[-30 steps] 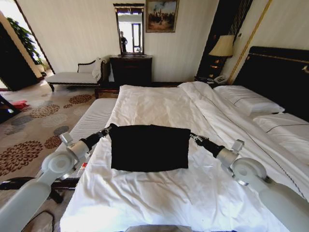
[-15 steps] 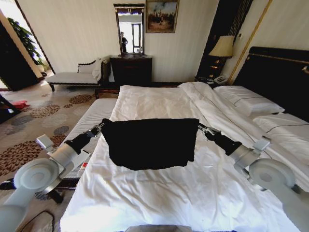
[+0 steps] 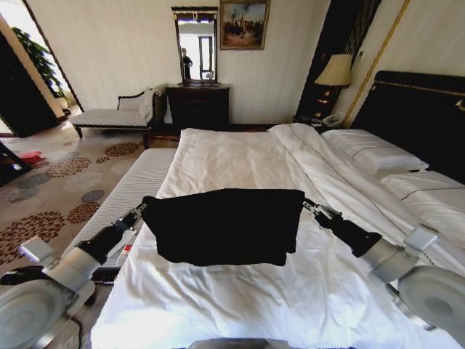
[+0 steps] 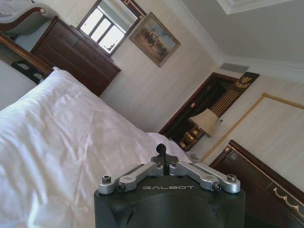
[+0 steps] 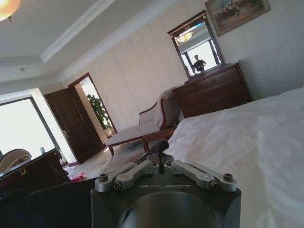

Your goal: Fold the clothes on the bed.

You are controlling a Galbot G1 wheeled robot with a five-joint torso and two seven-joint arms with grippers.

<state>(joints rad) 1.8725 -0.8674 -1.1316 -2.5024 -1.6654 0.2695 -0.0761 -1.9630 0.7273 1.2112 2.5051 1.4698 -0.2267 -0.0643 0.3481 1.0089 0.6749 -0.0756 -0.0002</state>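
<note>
White bed point(image 3: 240, 291) with rumpled sheets and a dark headboard point(image 3: 418, 116), spreading across the room. Over the middle of it, black T-shirt point(image 3: 221, 225) stretched flat and lifted between both arms, its lower edge sagging toward the sheet. Left end effector point(image 3: 139, 209) clamped on the shirt's left corner, right end effector point(image 3: 308, 206) clamped on its right corner, fingers pinched together.

wide bare white sheet on the bed point(image 3: 240, 156) lies open beyond both sets of fingertips, right up to the far edge. between the left gripper point(image 3: 139, 209) and the right gripper point(image 3: 308, 206) the stretched black t-shirt point(image 3: 221, 225) blocks the gap. outside the right fingers, pillows point(image 3: 378, 154) and the dark headboard point(image 3: 421, 116) close things off.
</note>
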